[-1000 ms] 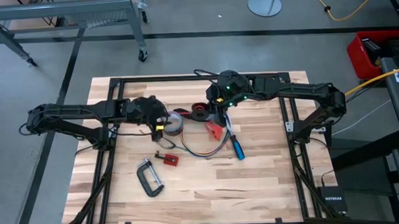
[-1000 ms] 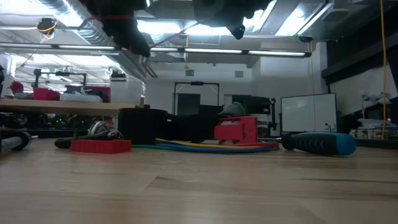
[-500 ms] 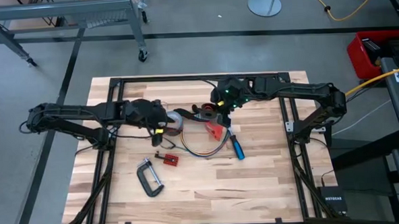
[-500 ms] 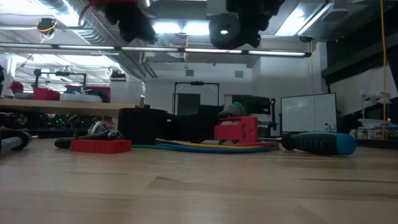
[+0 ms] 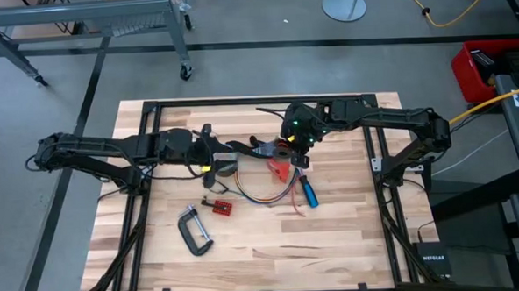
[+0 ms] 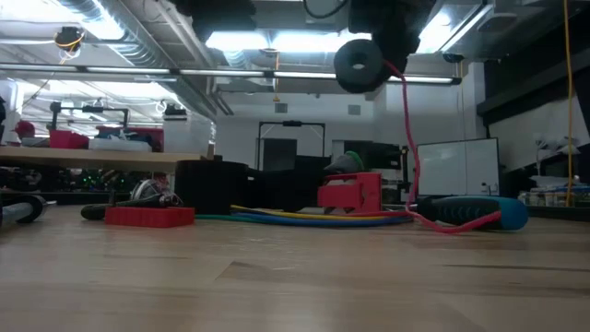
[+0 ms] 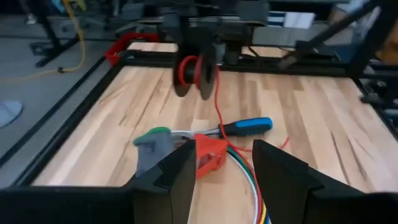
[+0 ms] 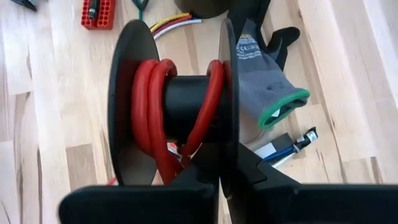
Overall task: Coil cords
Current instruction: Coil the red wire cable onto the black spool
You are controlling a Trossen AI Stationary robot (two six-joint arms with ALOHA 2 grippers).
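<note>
Nearest the front of the table (image 5: 352,247): a C-clamp (image 5: 194,232) and a red bit holder (image 5: 216,205), both lying apart from the work.

Just beyond: the multi-strand cord (image 5: 262,199), lying flat in a loose loop, running beside a red block (image 7: 208,152) and up to the blue-handled screwdriver (image 5: 309,192). Not coiled up yet, judging by the open loop. Grey glove (image 7: 154,144) next to the block.

Farther back, lifted clear above the table: a black spool (image 6: 360,65) carrying a few turns of red cord (image 6: 412,157). Right gripper (image 8: 221,186) clenched tight on one flange of the spool. Loose tail of the red cord hanging down from the spool and touching the table by the screwdriver's handle.

Facing the spool from the other side: left gripper (image 7: 221,180), jaws only part open, holding nothing, near the spool but not touching it.

Step in hand, by the look of it: winding the red cord onto the spool, only partly done. Next move probably calls for catching the hanging tail with the free jaws and leading it round the hub, with the spool held steady and the tail kept clear of the screwdriver.
</note>
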